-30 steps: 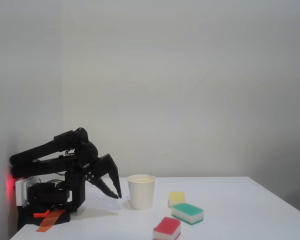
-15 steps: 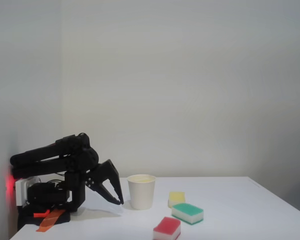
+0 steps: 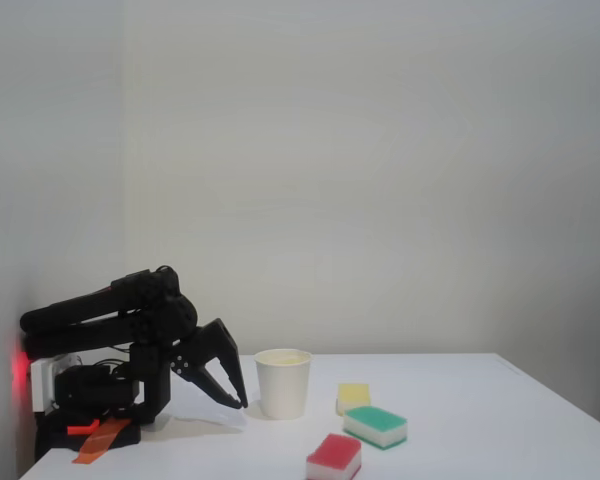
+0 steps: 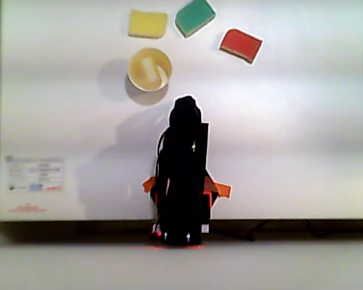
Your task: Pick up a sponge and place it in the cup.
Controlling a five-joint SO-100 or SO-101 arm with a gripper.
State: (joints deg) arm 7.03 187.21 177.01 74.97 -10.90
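The white paper cup stands upright on the table, and a pale-yellow sponge lies inside it; in the fixed view its yellow just shows at the rim. A second yellow sponge lies flat on the table beyond the cup. My gripper hangs low, just left of the cup in the fixed view and apart from it. Its fingers point down at the table, slightly open, with nothing between them.
A green-topped sponge and a red-topped sponge lie right of the cup in the fixed view. The arm's base sits at the table's left end, with orange tape by it.
The arm has folded lower and the gripper has dropped toward the table left of the cup. The sponges and cup have not moved.
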